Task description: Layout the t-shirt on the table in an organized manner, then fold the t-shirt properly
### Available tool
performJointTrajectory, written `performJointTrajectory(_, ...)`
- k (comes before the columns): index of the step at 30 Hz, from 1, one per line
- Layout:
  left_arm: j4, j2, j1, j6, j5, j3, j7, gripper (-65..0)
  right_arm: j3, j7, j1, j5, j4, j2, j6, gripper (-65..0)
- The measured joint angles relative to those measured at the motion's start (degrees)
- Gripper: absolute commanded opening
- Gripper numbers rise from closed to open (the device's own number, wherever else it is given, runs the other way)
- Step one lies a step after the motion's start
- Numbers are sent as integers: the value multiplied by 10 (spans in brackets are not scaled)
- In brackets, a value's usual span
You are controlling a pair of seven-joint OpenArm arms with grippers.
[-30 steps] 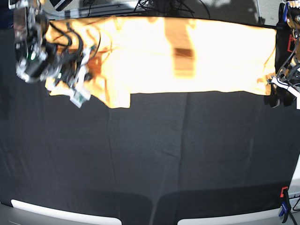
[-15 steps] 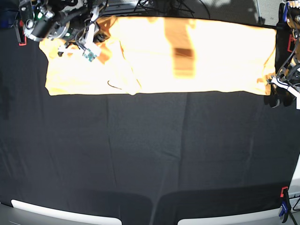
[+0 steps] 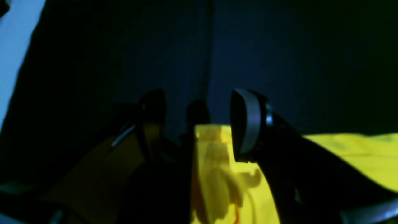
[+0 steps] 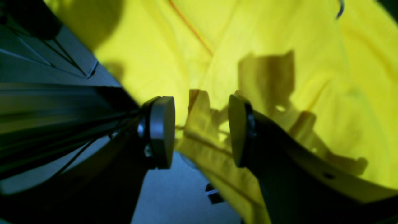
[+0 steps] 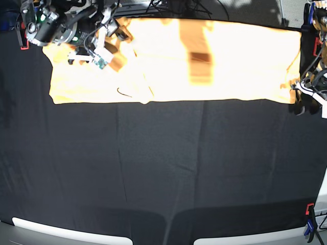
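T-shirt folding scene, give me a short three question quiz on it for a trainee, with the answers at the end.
1. True or false: the t-shirt lies as a long band along the far edge of the table.
2. Which gripper has fabric between its open jaws: A) left gripper B) right gripper?
3. Fill in: the left gripper sits at the shirt's ____ end in the base view.

Key: 1 true. 2 B; a fold of cloth stands in the gap, unclamped. 3 right.
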State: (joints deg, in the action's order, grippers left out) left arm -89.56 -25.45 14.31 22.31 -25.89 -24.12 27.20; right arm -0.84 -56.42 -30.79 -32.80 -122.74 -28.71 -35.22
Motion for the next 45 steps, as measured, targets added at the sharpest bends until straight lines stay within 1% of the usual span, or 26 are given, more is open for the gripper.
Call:
performJointTrajectory(7,-1,0,61,1,-2,-2,-4,-340,0,0,77,2,0,0,-2,-379)
performJointTrajectory(10,-1,0,78,0,-1,-2,-4,-340,0,-1,97,2,0,0,-2,-379)
performJointTrajectory(13,-1,0,82,0,-2,-2,7,-341,0,-1,105,2,0,0,-2,-379)
performJointTrajectory(16,11,0,80,-24,-2,-2,13,-341,0,-8,104,1,0,0,-2,-379)
performJointTrajectory(19,38,0,79,-24,-4,-2,27,-341,0,-19,104,2,0,0,-2,-379)
performJointTrajectory(20,47,0,79,-23,-11,-2,19,-341,0,-19,104,2,0,0,-2,-380)
performJointTrajectory(21,54,-1,79,-2,-10,-2,17,-341,0,-19,104,2,0,0,-2,-379)
performJointTrajectory(22,61,-1,78,10,-20,-3,20,-341,0,-19,105,2,0,0,-2,-380)
performJointTrajectory(23,65,-1,77,35,-38,-3,35,-341,0,-19,104,2,0,0,-2,-379)
performJointTrajectory(24,67,-1,77,51,-54,-4,35,-341,0,-19,104,1,0,0,-2,-380)
performJointTrajectory(25,68,-2,77,70,-72,-5,49,-347,0,-19,105,2,0,0,-2,-379)
performJointTrajectory(26,68,-4,77,90,-90,-6,61,-362,0,-19,105,2,0,0,-2,-380)
performJointTrajectory(27,68,-4,77,97,-103,-6,64,-381,0,-19,105,2,0,0,-2,-379)
performJointTrajectory(30,68,-1,77,97,-104,-3,65,-463,0,-19,105,2,0,0,-2,-380)
performJointTrajectory(31,68,-1,77,103,-103,-3,68,-498,0,-19,105,2,0,0,-2,-380)
performJointTrajectory(33,68,-1,77,108,-104,-3,67,-616,0,-19,104,2,0,0,-2,-380)
performJointTrajectory(34,68,-1,77,110,-104,-3,62,-650,0,-17,104,2,0,0,-2,-380)
performJointTrajectory(37,69,-3,77,109,-90,-3,45,-650,0,-16,105,2,0,0,-2,-380)
performJointTrajectory(39,69,-2,73,110,-53,-3,43,-650,0,0,104,14,0,0,-2,-380)
performJointTrajectory(40,68,-3,69,108,-26,-3,42,-650,0,9,105,29,0,0,3,-380)
performJointTrajectory(41,68,-3,64,84,-3,-3,42,-650,0,16,105,45,0,0,17,-380)
performJointTrajectory(42,68,-1,59,56,17,-2,45,-650,0,18,107,59,2,0,30,-379)
performJointTrajectory(44,68,2,48,-16,65,1,20,-650,0,18,118,63,19,0,36,-380)
performJointTrajectory(45,68,2,44,-45,94,1,11,-650,0,18,126,63,29,0,37,-380)
